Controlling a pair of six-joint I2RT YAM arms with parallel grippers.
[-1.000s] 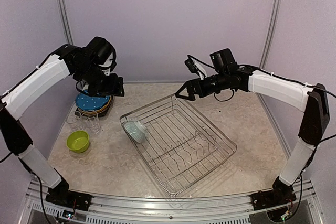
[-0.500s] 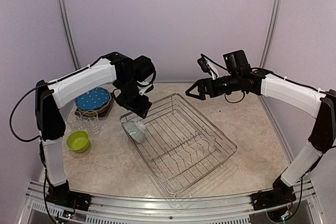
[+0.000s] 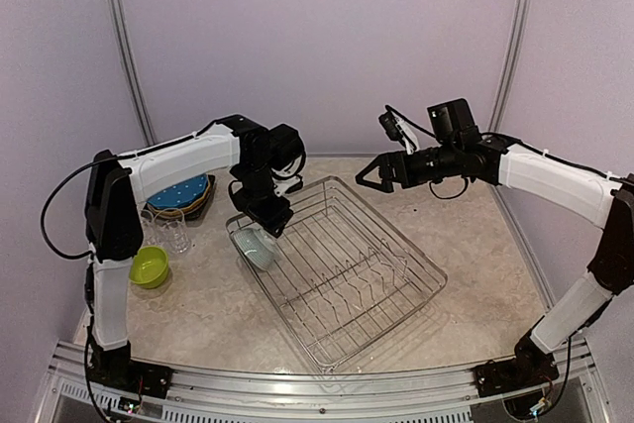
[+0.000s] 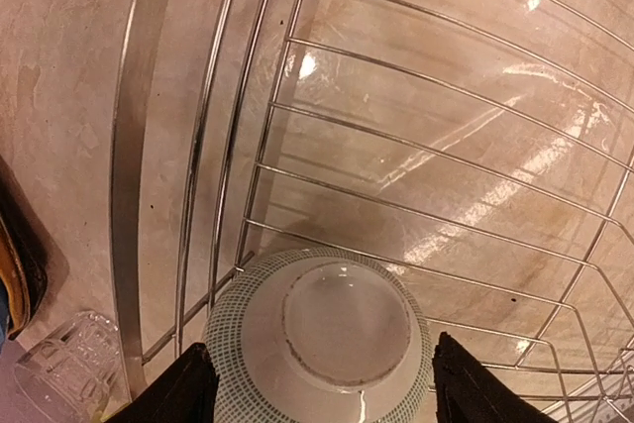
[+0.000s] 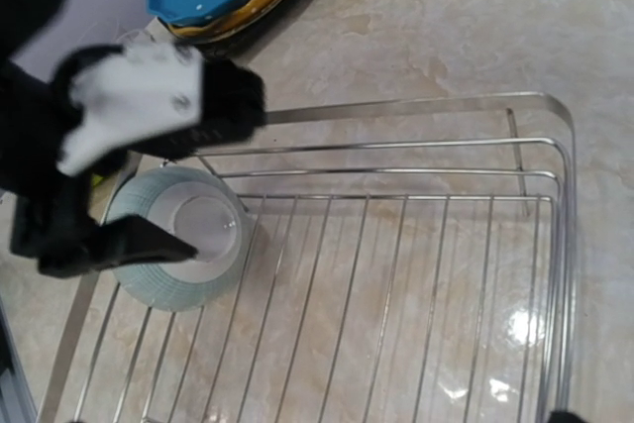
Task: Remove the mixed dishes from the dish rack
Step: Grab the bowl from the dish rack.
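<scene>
Top external view: past the stacked round plates (image 3: pixel 178 193), your left pincer (image 3: pixel 265 217) is spread open, fingers (image 4: pixel 178 398) straddling the pale-blue round bowl (image 4: pixel 332 329) in the silver wire dish rack (image 3: pixel 396 274), left corner; contact unclear. Your right pincer (image 3: pixel 371 173) hangs open near the rack's far corner.

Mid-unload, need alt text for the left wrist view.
A pale-blue bowl, base facing the camera, sits inside the dish rack near its rim, between the two black fingers of the left end effector. A clear glass sits outside the rack, lower left.
</scene>
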